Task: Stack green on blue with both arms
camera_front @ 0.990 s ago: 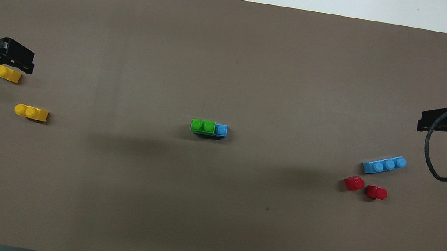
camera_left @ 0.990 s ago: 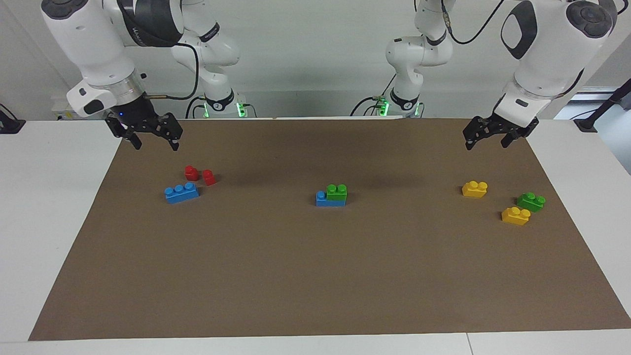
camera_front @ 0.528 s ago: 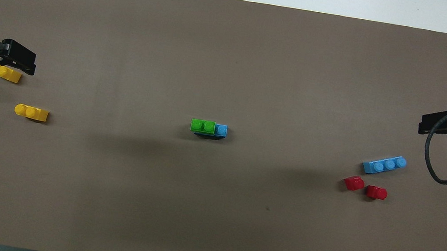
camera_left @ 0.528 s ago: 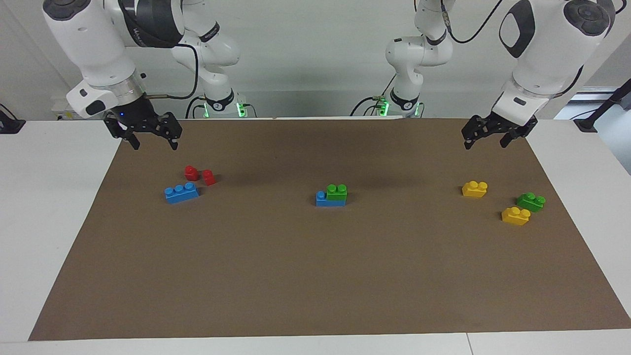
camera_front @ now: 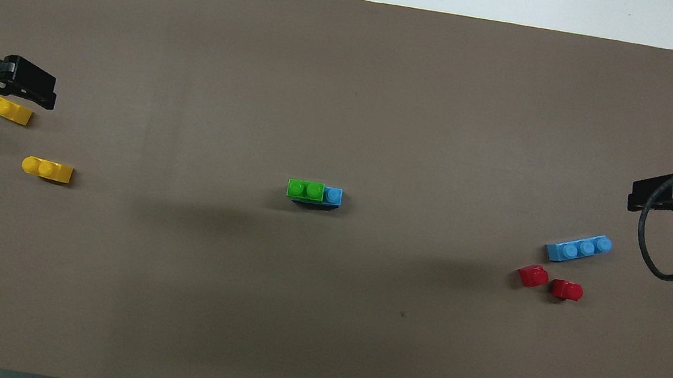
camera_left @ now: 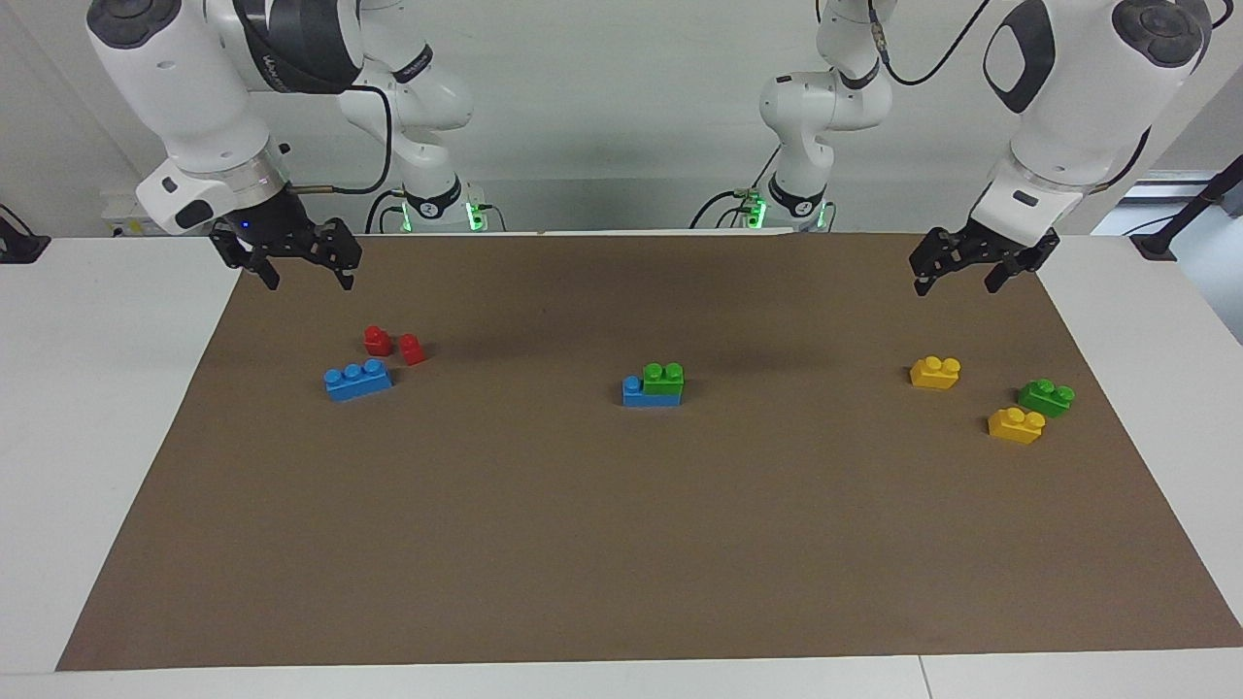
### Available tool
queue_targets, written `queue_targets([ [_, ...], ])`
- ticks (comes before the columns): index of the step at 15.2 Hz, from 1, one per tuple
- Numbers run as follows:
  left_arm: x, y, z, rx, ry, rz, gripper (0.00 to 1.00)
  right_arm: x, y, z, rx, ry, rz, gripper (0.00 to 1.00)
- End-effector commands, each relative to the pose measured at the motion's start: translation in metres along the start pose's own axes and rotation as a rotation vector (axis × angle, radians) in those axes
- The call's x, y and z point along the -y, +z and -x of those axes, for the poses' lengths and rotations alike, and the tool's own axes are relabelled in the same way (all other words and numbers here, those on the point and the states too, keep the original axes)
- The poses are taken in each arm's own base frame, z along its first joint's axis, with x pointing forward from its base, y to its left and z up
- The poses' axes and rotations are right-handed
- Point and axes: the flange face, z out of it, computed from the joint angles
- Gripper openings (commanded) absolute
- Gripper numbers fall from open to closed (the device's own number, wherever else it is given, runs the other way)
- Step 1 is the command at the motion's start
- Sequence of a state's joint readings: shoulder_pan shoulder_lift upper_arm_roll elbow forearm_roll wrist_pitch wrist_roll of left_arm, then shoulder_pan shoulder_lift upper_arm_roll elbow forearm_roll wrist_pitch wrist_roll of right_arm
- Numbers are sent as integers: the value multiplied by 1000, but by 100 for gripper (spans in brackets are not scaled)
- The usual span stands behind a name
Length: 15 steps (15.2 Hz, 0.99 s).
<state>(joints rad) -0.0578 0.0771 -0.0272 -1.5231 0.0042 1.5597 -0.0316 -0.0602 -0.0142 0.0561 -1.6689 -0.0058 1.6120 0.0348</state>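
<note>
- Centrally on the brown mat that covers the white worktop, a small bright green two-stud plastic brick sits on top of a bright blue three-stud plastic brick, leaving one blue stud uncovered toward the right arm's end.
- Neither gripper touches this stack.
- Up in the air, the left gripper hangs over the mat's edge at the left arm's end, jaws apart and holding nothing.
- Likewise the right gripper hangs over the mat's edge at the right arm's end, jaws spread and empty.
- Toward the right arm's end lies a second blue three-stud brick, with two small red one-stud bricks just beside it, nearer to the robots.
- Toward the left arm's end lies a second green two-stud brick, beside two yellow two-stud bricks; one of them is nearly touching it, the other a little apart and closer to the stack.
</note>
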Motion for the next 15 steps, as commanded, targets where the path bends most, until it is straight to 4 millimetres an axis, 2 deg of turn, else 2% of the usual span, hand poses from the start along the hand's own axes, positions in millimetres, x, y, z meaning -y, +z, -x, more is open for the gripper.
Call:
queue_targets([
  [1,3,-1,8,-20,8,24,100,-3,-3,-1,12,-24,22,100],
  [15,4,-2,8,-22,6,24,100,-2,-2,0,21,-13,19,100],
])
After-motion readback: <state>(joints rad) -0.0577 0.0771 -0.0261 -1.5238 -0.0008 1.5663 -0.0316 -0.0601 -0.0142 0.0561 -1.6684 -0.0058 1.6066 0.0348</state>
